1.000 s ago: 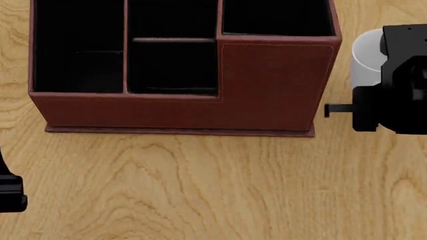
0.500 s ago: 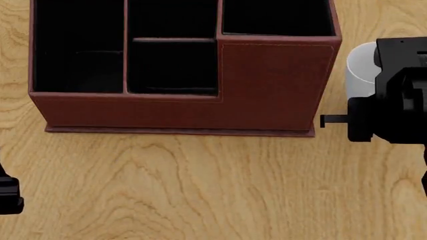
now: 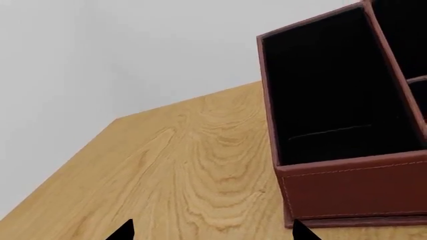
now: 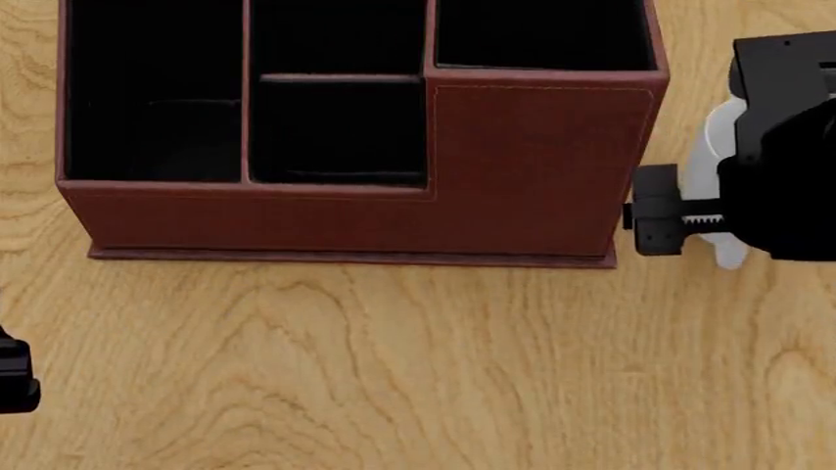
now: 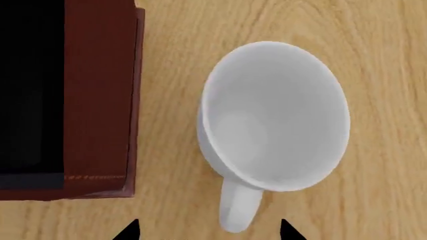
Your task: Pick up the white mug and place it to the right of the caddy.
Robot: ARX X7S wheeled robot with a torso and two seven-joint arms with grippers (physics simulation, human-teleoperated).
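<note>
The white mug (image 5: 273,115) stands upright on the wooden table, just right of the reddish-brown caddy (image 5: 100,100) with a strip of table between them. Its loop handle (image 5: 239,207) points toward my right gripper (image 5: 208,234), which hovers above it, open, with the handle's end between the two dark fingertips and touching neither. In the head view the right gripper (image 4: 755,220) covers most of the mug (image 4: 722,147) beside the caddy (image 4: 535,166). My left gripper (image 3: 212,236) is open and holds nothing, near the caddy's (image 3: 353,185) left front corner.
The caddy's black-lined compartments (image 4: 157,98) look empty. Light wood table (image 4: 392,362) stretches in front of the caddy. The left gripper (image 4: 14,377) sits at the head view's left edge. The table's far left edge (image 3: 60,165) meets a pale wall.
The right gripper's jaws have spread apart, one finger now reaching toward the caddy. The mug's handle now shows below the gripper. The left gripper has slid slightly left and up in the head view.
</note>
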